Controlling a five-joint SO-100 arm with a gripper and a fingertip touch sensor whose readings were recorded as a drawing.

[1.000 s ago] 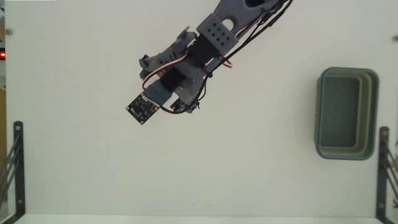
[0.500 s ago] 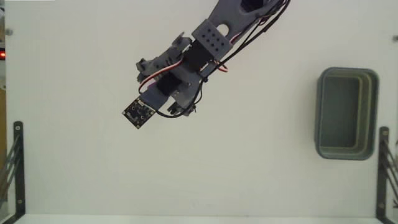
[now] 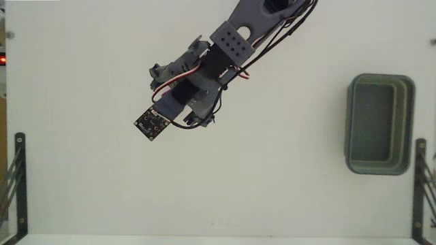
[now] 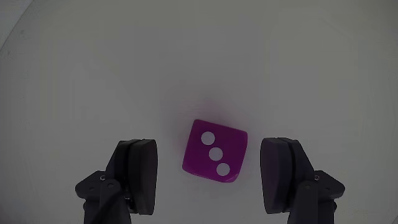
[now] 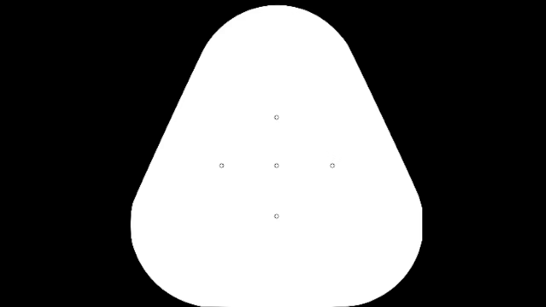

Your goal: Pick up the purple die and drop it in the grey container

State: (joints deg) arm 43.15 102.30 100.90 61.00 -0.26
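Note:
In the wrist view the purple die point(image 4: 215, 150) lies on the white table with a face of three white dots up. It sits between the two dark fingers of my gripper point(image 4: 210, 152), which is open, with a gap on each side of the die. In the fixed view the arm point(image 3: 204, 75) reaches down from the top centre and hides the die. The grey container point(image 3: 379, 124) stands far off at the right of the fixed view, with nothing inside.
A small black circuit board point(image 3: 151, 124) hangs on the arm's wrist end. Black metal brackets stand at the lower left point(image 3: 15, 184) and lower right point(image 3: 420, 184) edges of the white table point(image 3: 286, 184).
The arm's wrist end shifted slightly to the left in the fixed view a second ago, then held still.

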